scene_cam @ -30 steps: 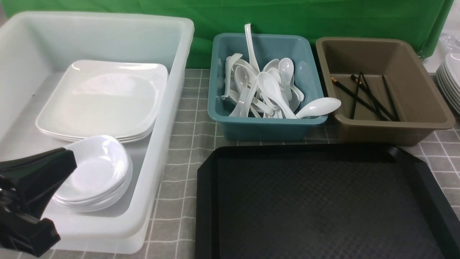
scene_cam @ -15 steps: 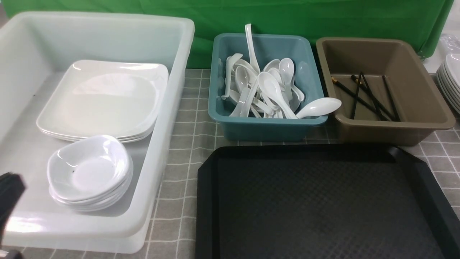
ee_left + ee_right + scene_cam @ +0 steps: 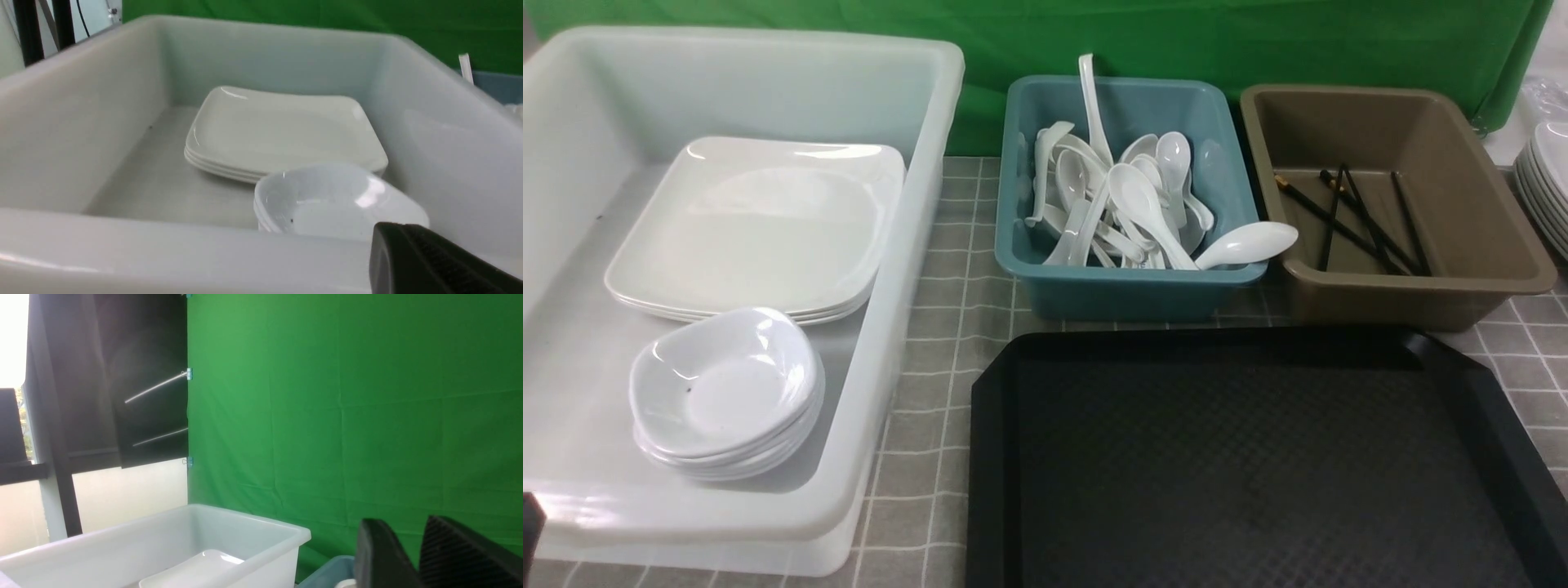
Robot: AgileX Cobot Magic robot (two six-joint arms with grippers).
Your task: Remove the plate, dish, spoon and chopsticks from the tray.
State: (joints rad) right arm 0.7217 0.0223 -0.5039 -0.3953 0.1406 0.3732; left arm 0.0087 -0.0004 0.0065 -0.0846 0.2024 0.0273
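The tray (image 3: 1258,457), filling the lower right of the front view, shows only its bare textured floor as far as the frame reaches; its near edge is cut off at the bottom, so that strip cannot be checked. Everything the task names appears to sit in the tubs beyond it. The plate (image 3: 756,229) lies on top of a stack in the white tub (image 3: 907,269) at the left of the frame, with the dish (image 3: 727,384) topping a smaller stack just in front of it and nearer the camera. In the upper middle, the teal tub (image 3: 1127,286) holds a heap of white spoons, and one spoon (image 3: 1245,243) rests across its right rim, bowl hanging out toward the brown tub (image 3: 1413,286). That brown tub, upper right, holds the chopsticks (image 3: 1356,216) lying crossed on its floor. Judged from this, the clearing looks finished or all but finished; the only loose end is that overhanging spoon, which may want nudging in. The left pincer (image 3: 433,261) shows as a dark tip in the lower right of its wrist view, outside the near wall of the white tub, closed with nothing in it. The right pincer (image 3: 416,555) shows in the lower right of its own view, raised against the green backdrop (image 3: 351,408), its two fingers parted by a narrow gap and holding nothing.
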